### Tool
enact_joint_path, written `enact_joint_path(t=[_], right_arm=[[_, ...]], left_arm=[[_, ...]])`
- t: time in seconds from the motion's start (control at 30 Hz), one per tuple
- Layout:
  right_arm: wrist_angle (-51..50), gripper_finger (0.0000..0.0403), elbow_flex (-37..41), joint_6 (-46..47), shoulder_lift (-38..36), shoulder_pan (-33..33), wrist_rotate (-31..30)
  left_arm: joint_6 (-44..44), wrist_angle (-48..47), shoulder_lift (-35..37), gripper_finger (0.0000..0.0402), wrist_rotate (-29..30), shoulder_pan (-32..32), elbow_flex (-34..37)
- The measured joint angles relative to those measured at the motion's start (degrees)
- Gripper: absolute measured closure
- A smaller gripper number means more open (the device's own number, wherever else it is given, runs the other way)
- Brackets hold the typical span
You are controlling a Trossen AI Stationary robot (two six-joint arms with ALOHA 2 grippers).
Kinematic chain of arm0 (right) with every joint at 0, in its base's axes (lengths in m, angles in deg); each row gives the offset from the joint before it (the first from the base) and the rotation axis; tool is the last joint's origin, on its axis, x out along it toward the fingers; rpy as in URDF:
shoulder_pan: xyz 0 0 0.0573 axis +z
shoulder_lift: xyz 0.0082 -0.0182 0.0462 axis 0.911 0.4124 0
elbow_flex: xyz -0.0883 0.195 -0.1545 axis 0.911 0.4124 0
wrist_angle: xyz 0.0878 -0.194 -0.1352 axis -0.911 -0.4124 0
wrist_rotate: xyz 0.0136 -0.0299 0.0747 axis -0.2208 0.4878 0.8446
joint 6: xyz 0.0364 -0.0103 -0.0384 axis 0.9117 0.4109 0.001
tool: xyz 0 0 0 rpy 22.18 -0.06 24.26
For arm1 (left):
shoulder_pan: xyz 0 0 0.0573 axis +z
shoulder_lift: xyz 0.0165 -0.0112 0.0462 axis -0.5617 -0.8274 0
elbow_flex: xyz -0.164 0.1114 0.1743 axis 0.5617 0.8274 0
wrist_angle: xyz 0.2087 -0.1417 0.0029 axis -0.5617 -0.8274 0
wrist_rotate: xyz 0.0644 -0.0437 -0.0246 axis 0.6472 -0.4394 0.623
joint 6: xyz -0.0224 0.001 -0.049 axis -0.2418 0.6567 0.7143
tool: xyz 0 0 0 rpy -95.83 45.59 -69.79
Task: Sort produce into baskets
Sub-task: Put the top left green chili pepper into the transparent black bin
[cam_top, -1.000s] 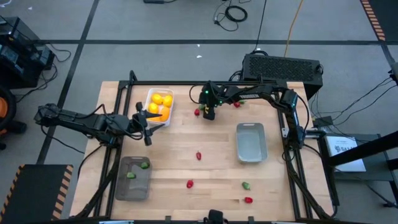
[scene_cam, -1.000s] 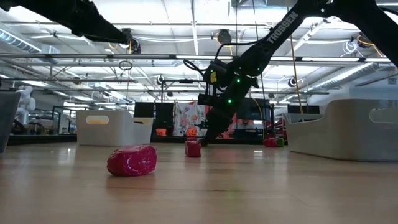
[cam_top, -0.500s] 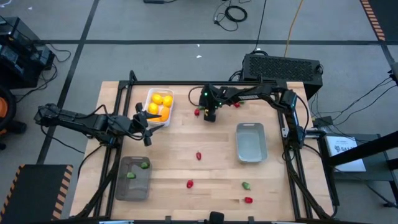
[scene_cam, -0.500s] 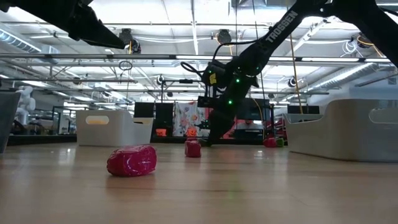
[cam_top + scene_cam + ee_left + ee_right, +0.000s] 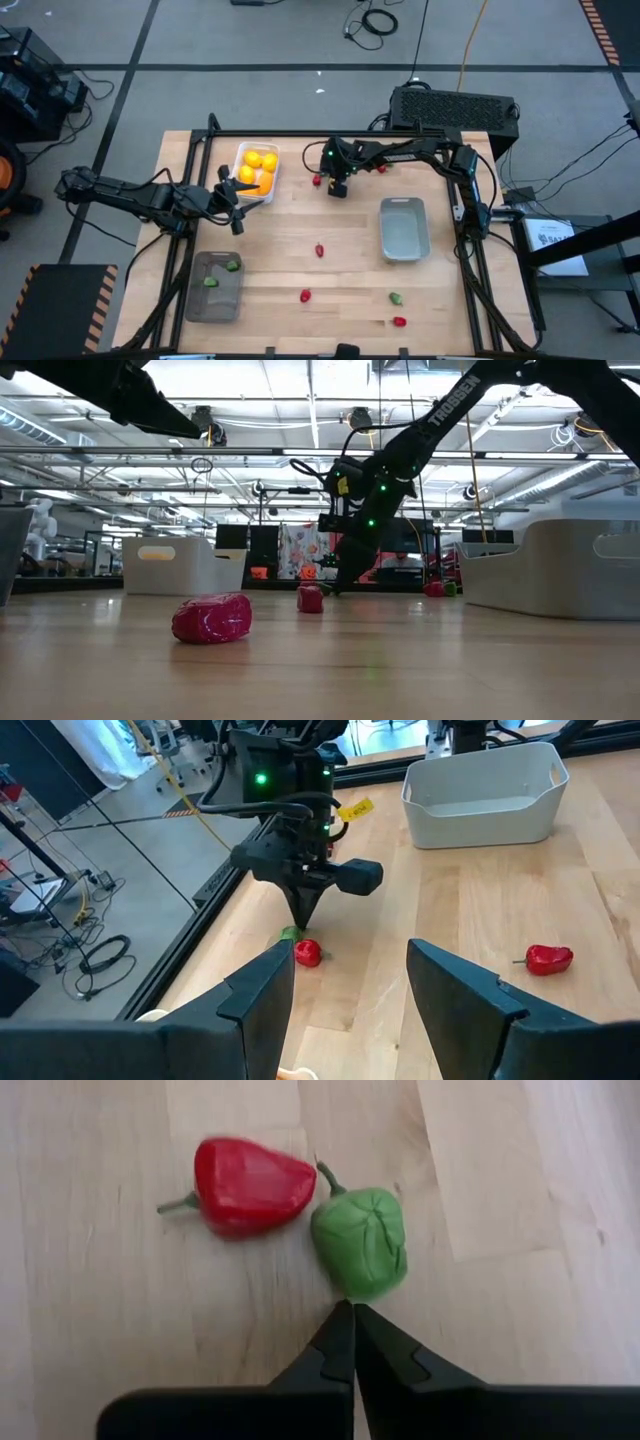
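My right gripper is shut and points down at the table's far middle. Its tips stand at the edge of a small green pepper. This pepper lies on the wood against a red pepper. My left gripper is open and empty, hovering beside the white basket that holds yellow and orange fruits. The left wrist view shows its fingers apart and my right gripper beyond them. The dark grey basket holds two green pieces. The light grey basket is empty. My right gripper's shut fingertips come from above and stand at the green pepper's near edge. I cannot tell whether they touch it. The pepper lies on the table.
Loose red pieces lie on the wood at mid table, near the front and at the far side. A green piece lies at the front right. A black frame edges the table.
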Motion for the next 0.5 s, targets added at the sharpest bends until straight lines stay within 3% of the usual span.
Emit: enact_joint_path(t=[0.17, 0.33, 0.5], right_arm=[[-5.73, 0.0402, -1.52, 0.60, -4.45, 1.74, -0.45], [-16.17, 0.0402, -2.45, 7.13, -11.58, 4.63, -0.26], [-22.09, 0.0403, -2.41, 13.84, -20.16, 11.11, -0.12]], left_arm=[[-0.20, 2.54, 0.00, 0.0198, 0.02, 0.19, 1.66], [-1.18, 12.46, -4.35, 0.0198, -1.48, 5.03, 4.30], [-6.17, 23.24, -15.99, 0.0198, -15.87, 16.84, 2.90]])
